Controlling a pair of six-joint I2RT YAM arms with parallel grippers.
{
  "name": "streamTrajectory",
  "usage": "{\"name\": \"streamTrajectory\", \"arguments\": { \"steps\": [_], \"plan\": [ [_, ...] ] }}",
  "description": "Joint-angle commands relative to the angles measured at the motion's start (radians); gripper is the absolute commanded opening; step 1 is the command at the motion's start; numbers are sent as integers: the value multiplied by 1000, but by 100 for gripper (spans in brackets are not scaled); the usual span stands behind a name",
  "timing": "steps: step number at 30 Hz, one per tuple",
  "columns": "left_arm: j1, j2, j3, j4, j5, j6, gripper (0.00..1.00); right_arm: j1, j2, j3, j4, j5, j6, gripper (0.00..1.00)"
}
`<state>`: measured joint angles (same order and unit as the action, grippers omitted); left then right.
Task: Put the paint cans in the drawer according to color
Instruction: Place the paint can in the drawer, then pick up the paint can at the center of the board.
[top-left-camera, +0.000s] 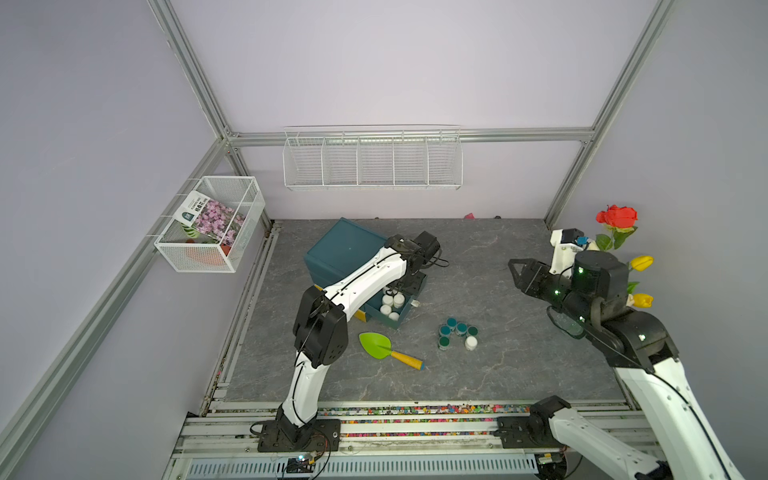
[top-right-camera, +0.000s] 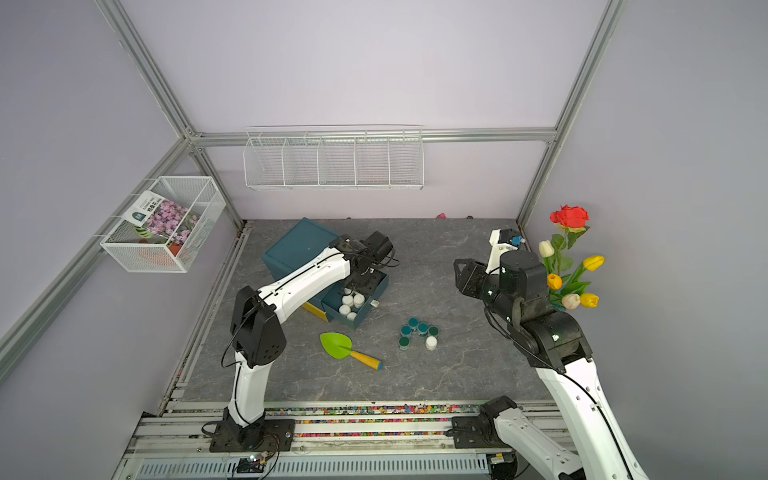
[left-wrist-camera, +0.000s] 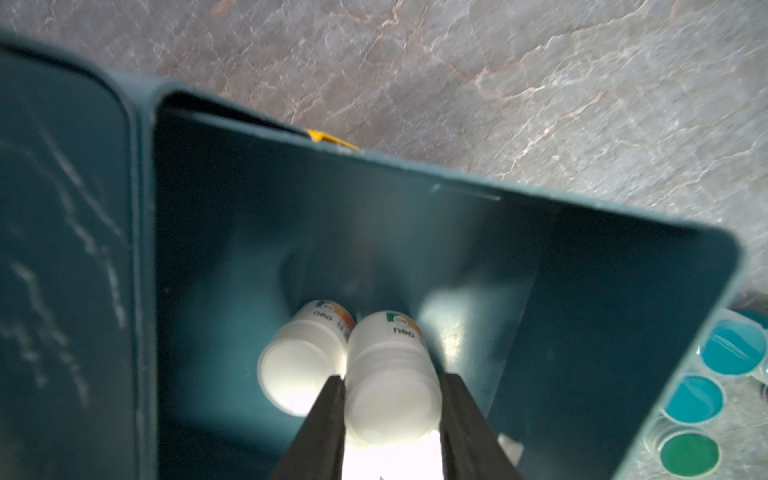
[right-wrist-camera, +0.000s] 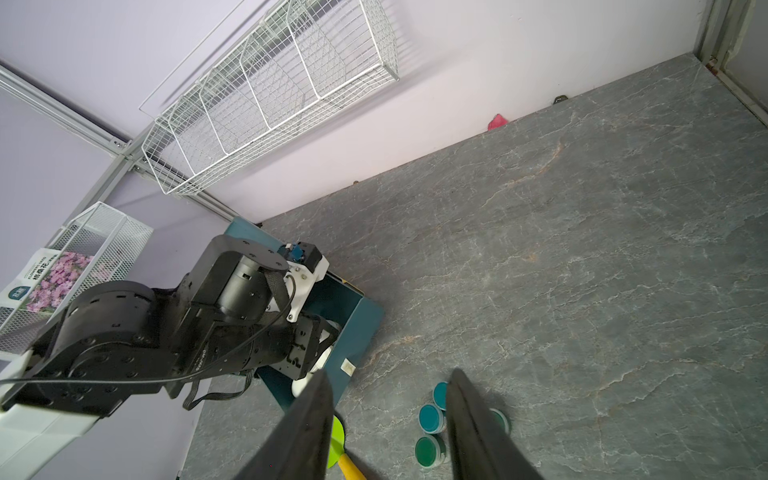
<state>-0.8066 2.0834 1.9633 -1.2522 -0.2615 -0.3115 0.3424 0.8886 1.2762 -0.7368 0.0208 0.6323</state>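
- Left tool (left-wrist-camera: 392, 381) — clamped on a white paint can (left-wrist-camera: 386, 353), one jaw on each side of its cap end. The can is held down inside the drawer (left-wrist-camera: 478, 257), label end toward the drawer floor. Whether it rests on the floor cannot be told.
- A second white can (left-wrist-camera: 299, 365) stands just beside the held one, on the drawer floor.
- In both top views the drawer is pulled out of the teal cabinet (top-left-camera: 345, 245), just left of frame centre. Several white cans (top-left-camera: 390, 305) show inside it. The left arm's wrist hangs over the drawer's far part and hides it.
- A yellow drawer edge (top-left-camera: 361, 316) shows below the teal drawer, at its lower left.
- On the bench (top-left-camera: 519, 365), right of the drawer and below frame centre, is a tight cluster of coloured-lid cans (top-left-camera: 457, 329) — three blue-teal lids in an arc, one green lid at the lower left end and one at the right end. All are upright.
- A lone white can (top-left-camera: 471, 343) stands at the lower right end of that arc, just beside the nearest green one.
- Right tool (right-wrist-camera: 388, 378) — jaws standing apart with nothing between them. It is held above the bench at the right of the top views, well apart from the cans and pointing toward frame centre.
- A green trowel (top-left-camera: 376, 345) with a yellow handle lies flat on the bench, between the drawer and the lower frame edge.
- A wire basket (top-left-camera: 232, 195) on the left wall holds a seed packet (top-left-camera: 208, 216). A wire rack (top-left-camera: 372, 162) hangs on the back wall, and artificial flowers (top-left-camera: 615, 220) stand at the right edge.
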Motion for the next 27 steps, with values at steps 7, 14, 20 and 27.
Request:
{"name": "streamTrajectory", "arguments": {
  "steps": [7, 14, 20, 27],
  "plan": [
    [-2, -45, 34, -33, 7, -23, 51, -4, 10, -18, 37, -19, 12, 47],
    [-67, -69, 158, -49, -47, -28, 63, -3, 7, -11, 31, -11, 6, 47],
    [-191, -112, 118, 36, 200, 41, 55, -3, -12, 18, -3, 37, -15, 47],
    [-341, -75, -71, 217, 393, -19, 56, -4, -35, 33, -31, 65, -10, 48]
  ]
}}
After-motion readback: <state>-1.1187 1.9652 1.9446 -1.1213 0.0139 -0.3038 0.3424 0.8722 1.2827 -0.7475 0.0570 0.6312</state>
